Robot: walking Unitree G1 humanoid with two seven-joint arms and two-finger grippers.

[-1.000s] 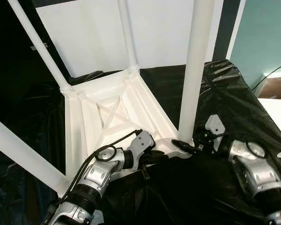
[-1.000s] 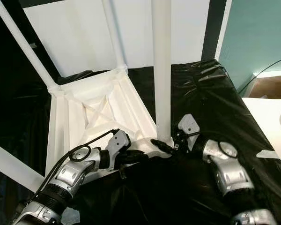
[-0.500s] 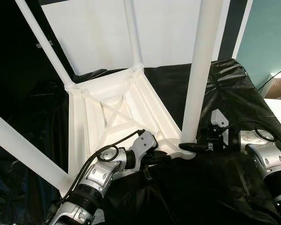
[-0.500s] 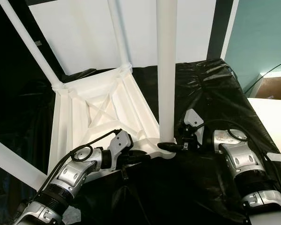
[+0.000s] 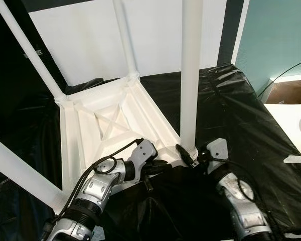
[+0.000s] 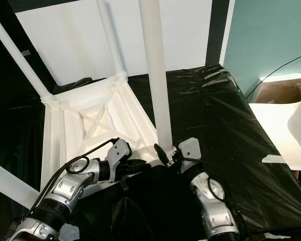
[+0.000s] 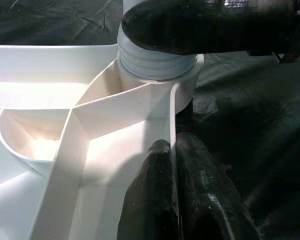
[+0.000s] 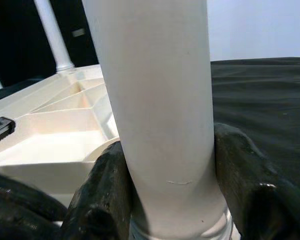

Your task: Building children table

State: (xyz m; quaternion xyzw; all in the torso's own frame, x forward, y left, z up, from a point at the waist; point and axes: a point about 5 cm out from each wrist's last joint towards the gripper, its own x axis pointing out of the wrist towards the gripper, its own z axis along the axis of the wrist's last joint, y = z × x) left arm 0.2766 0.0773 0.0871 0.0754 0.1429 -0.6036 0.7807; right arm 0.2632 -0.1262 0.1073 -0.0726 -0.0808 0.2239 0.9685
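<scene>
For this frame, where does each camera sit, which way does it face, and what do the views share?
Left and right eye views: on the head, looking forward and down at the upturned white table on black sheeting; both silver arms show.
Left wrist view: along the left gripper, pinching the table's rim.
Right wrist view: along the right gripper, clamped on the near leg.
Shared: that leg's base.

Crinkled black plastic sheet (image 5: 241, 115) covered work surface. White panel (image 5: 155, 35) stood behind, flanked by black. Teal wall (image 5: 276, 35) rose at right; below it brown box (image 5: 286, 93), possibly cardboard, and white surface (image 6: 276, 130).
</scene>
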